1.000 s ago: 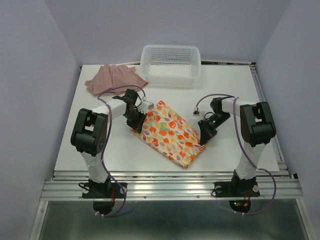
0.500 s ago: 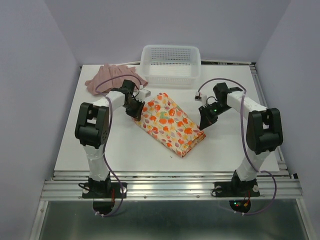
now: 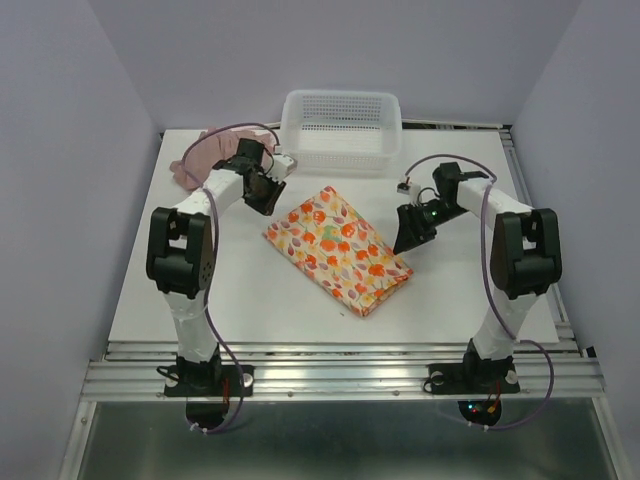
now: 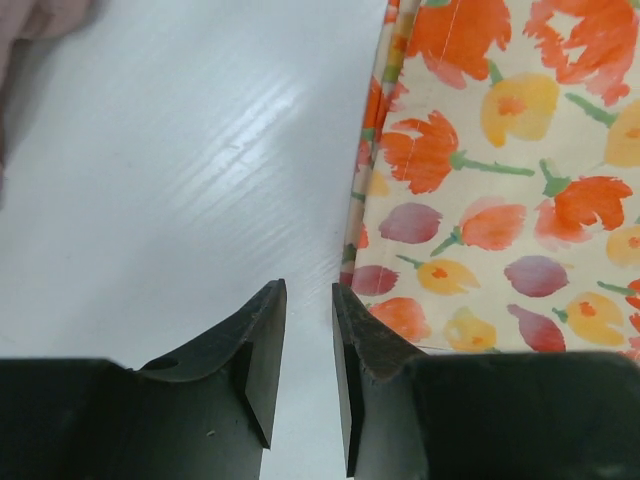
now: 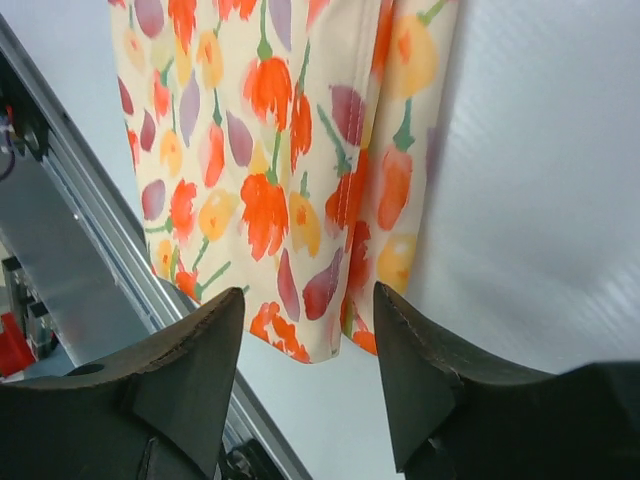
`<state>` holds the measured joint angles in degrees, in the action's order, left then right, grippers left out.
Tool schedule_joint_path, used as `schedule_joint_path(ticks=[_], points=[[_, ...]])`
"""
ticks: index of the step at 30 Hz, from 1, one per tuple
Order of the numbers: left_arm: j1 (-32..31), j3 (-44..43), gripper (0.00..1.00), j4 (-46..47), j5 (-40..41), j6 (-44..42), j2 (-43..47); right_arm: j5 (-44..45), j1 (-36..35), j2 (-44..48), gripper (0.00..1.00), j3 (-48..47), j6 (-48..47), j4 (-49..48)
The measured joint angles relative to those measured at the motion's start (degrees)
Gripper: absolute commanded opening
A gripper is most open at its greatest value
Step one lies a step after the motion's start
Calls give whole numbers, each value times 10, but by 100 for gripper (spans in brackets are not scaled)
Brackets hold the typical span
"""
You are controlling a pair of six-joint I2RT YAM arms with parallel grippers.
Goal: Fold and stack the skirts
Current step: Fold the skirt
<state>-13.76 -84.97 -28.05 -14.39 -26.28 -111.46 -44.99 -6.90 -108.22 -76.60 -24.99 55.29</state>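
Note:
The cream skirt with orange, red and yellow print (image 3: 338,250) lies folded flat as a slanted rectangle in the middle of the table. The pink skirt (image 3: 198,157) sits crumpled at the far left, partly hidden by the left arm. My left gripper (image 3: 262,190) hovers just off the floral skirt's far-left edge; in the left wrist view its jaws (image 4: 307,295) stand slightly apart over bare table, beside the print (image 4: 500,180). My right gripper (image 3: 408,232) is open beside the skirt's right edge, and its wrist view shows the folded corner (image 5: 270,150) ahead of the open gripper (image 5: 310,295).
A white mesh basket (image 3: 340,128) stands at the back centre, close behind the left gripper. The table's metal rail (image 5: 60,190) runs along the near edge. White tabletop (image 3: 250,290) surrounds the folded skirt.
Both grippers slid the floral skirt a little farther from the near edge, then let go. The right jaws opened wide; the left jaws parted and drew back toward the far left.

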Motion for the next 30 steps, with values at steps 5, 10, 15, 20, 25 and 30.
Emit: schedule_joint_path(ticks=[5,10,15,20,25,30], points=[[2,-4,36,-19,-23,16,37,-15,15,-2,59,-13,29,-30],[3,83,33,-27,-82,63,87,-13,15,-32,49,-15,35,-39],[3,147,29,-38,-107,92,76,-15,15,-57,42,-6,36,-41],[2,145,26,-39,-126,107,44,-45,15,-57,35,35,38,-45],[2,78,25,-45,-140,121,-17,-76,12,-57,27,75,43,-47],[4,-60,24,-43,-134,125,-106,-123,-6,-55,34,119,69,-63]])
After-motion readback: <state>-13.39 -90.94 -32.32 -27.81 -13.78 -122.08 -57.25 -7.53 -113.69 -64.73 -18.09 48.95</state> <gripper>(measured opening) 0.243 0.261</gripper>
